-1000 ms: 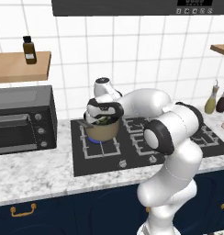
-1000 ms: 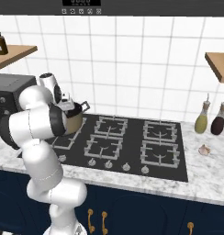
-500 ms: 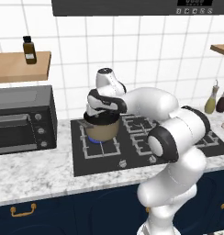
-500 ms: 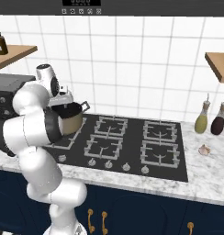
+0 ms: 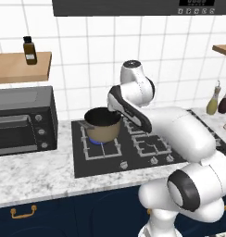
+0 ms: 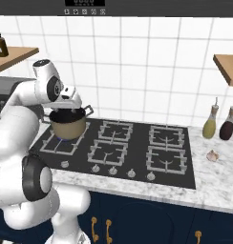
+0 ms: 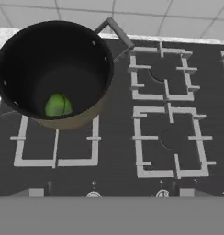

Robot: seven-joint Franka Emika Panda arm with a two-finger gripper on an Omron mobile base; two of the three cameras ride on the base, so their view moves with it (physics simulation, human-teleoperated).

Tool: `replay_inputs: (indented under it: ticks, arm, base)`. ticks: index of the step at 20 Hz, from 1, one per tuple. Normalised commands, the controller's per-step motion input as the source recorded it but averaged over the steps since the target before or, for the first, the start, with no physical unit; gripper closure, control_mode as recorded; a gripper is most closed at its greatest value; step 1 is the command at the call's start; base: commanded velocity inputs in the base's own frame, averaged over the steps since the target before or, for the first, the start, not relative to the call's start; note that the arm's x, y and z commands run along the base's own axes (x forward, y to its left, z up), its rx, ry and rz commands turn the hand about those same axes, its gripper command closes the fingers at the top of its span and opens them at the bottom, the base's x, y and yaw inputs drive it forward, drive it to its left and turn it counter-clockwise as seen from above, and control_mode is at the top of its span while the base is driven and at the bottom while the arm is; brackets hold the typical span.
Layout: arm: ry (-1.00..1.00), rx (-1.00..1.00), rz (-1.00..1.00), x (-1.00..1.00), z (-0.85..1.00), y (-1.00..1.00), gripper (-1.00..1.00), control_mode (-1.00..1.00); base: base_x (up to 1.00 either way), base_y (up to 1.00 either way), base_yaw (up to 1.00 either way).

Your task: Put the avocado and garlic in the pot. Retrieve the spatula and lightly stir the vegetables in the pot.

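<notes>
Inside the pot (image 7: 54, 73), on its black floor, lies the avocado (image 7: 58, 104); the first deposit is judged complete. The gripper (image 6: 70, 102), above the pot, stands wide open and holds nothing. The next item is the garlic (image 6: 212, 155), far across the hob (image 6: 137, 147) from the pot, beside the two bottles (image 6: 218, 123). Lift clear of the pot's loop handle (image 7: 114, 31) before swinging. Approach the garlic from above, jaws straddling it.

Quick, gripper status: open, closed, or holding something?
Gripper: open and holding nothing; the avocado lies inside the pot.
</notes>
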Motion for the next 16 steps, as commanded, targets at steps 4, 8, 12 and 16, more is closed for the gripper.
replay_inputs:
  ticks: [4,8,12,16]
  arm:
    - [0.06,0.05,-0.40,-0.46,-0.05,-1.00,-1.00,-1.00]
    - [0.09,0.04,-0.43,-0.11,-0.20,-1.00,-1.00,-1.00]
    - [0.09,0.02,-0.44,0.00,-0.22,-1.00,-1.00,-1.00]
    - [0.06,0.00,-0.39,0.10,-0.14,-1.00,-1.00,-1.00]
  base:
    - [0.00,0.00,0.00]
    - [0.00,0.00,0.00]
    - [0.00,0.00,0.00]
    - [0.00,0.00,0.00]
